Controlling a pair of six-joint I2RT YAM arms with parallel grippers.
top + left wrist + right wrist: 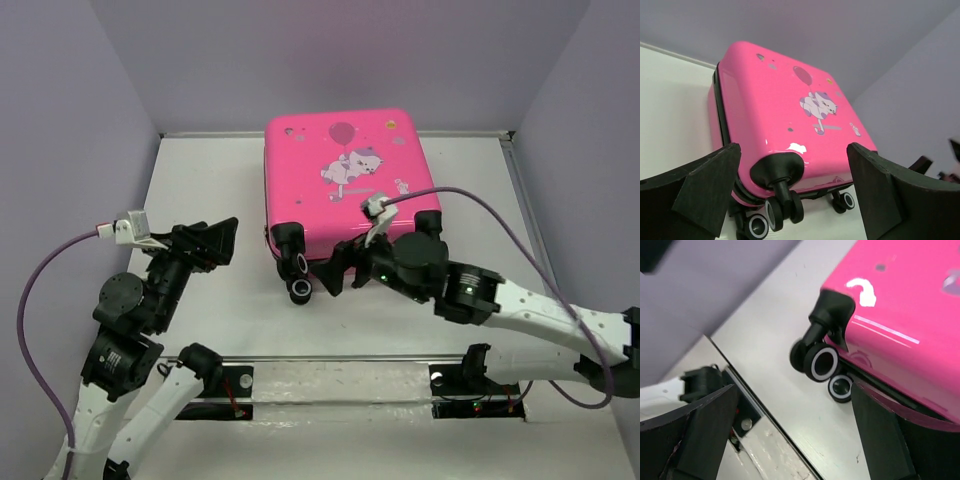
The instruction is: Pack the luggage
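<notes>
Top external, left arm pose: folded up over the table's (200, 180) near-left corner, elbow bent, left gripper (222, 240) aimed right and a bit toward the far edge.
Top external, left gripper state: spread open, nothing in it, well apart from the luggage (345, 170).
Top external, right arm pose: comes in low from the near-right corner and stretches left across the table, with the right gripper (340, 265) right at the suitcase's near edge.
Top external, right gripper state: fingers apart. From up here I can't tell if they touch the shell.
Top external, luggage spot: lying flat and shut, print side up, against the far edge around the middle, wheels (298, 265) facing the near edge.

Left wrist, tool: left gripper (794, 147) wide open, both dark fingers (710, 185) low in the frame with only air between them.
Left wrist, luggage: pink shell (775, 100) straight ahead past the fingertips, not touched, with one caster (782, 210) nearest the camera.

Right wrist, tool: right gripper (794, 390) open too, nothing clamped.
Right wrist, luggage: pink corner (905, 305) fills the upper right of the frame, and a black-and-white wheel (821, 363) sits between the fingers but farther out.
Right wrist, contact: the right-hand finger (880, 440) overlaps the shell's lower edge. Can't tell whether it's touching or just beside it.
</notes>
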